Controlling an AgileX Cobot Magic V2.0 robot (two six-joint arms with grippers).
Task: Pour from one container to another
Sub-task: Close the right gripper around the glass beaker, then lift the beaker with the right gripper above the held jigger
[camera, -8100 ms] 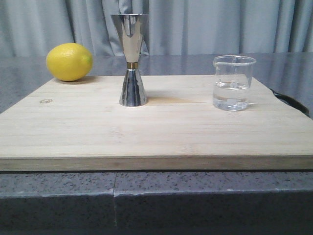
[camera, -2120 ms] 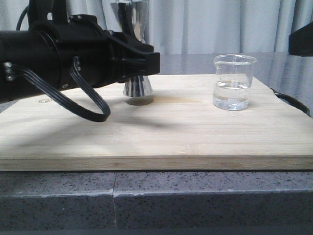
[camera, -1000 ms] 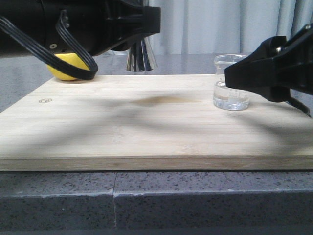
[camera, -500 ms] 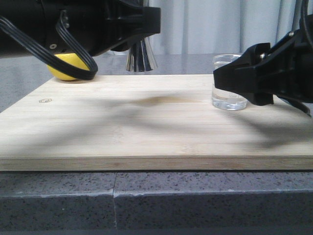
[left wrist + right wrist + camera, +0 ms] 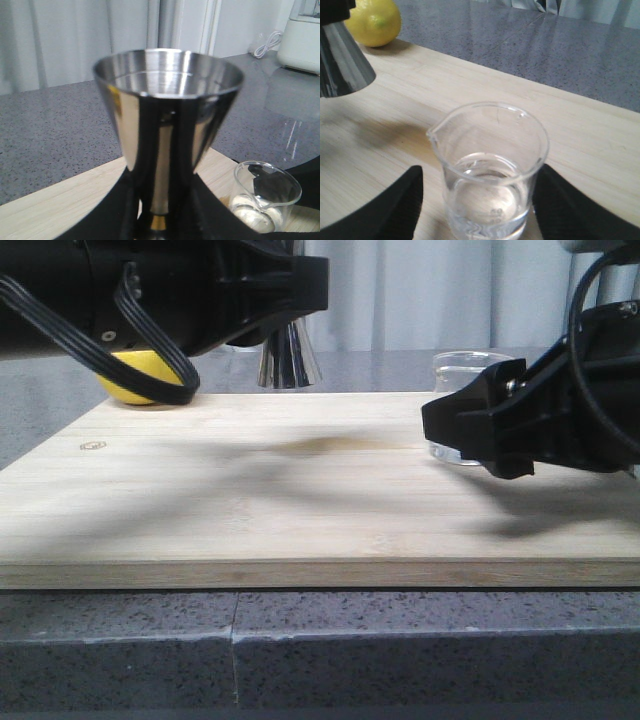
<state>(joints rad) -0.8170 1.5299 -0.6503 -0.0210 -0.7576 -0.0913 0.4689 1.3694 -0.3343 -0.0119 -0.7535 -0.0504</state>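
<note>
My left gripper (image 5: pixel 292 288) is shut on the waist of the steel jigger (image 5: pixel 288 355), holding it upright above the back of the wooden board (image 5: pixel 300 510). In the left wrist view the jigger (image 5: pixel 167 100) fills the middle, with the left gripper (image 5: pixel 159 220) closed at its gold band. The glass beaker (image 5: pixel 490 170), partly filled with clear liquid, stands on the board between the spread fingers (image 5: pixel 395 205) of my right gripper (image 5: pixel 482 215), which is open with a gap on each side. From the front the beaker's rim (image 5: pixel 470 360) and left side show behind the right gripper (image 5: pixel 480 425).
A yellow lemon (image 5: pixel 135 380) lies at the board's back left corner, partly behind the left arm. The board rests on a grey speckled counter (image 5: pixel 300 640). A white appliance (image 5: pixel 300 35) stands far back on the counter. Curtains hang behind.
Over the last second the right gripper moved left and lower, bringing its open fingers around the beaker. The left gripper, which lifted the jigger earlier, holds still.
</note>
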